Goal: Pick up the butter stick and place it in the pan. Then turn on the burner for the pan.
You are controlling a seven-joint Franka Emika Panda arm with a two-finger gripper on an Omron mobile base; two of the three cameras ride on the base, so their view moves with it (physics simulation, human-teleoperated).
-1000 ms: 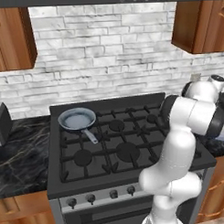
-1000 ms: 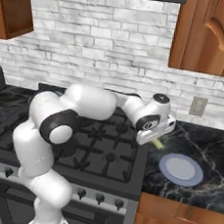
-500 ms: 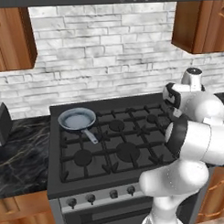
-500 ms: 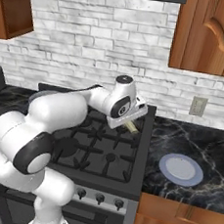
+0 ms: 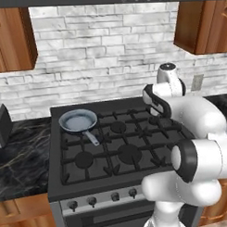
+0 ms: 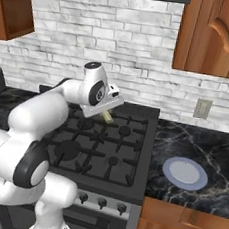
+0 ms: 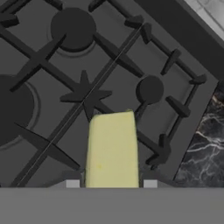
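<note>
Carrying the small pale yellow butter stick (image 7: 111,151) clamped in its two-finger gripper (image 7: 111,183) (transport step), the arm must next reach the grey-blue round skillet (image 5: 78,120), well off to the gripper's left.

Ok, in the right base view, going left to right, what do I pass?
The robot's hand holding the butter stick over the stove, then the wall outlet and the plate.

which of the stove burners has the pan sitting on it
The back-left burner: the small round skillet with grey-blue inside sits on it, short light grey handle pointing toward the stove's middle. The other burners of the black gas stove carry only bare grates.
</note>
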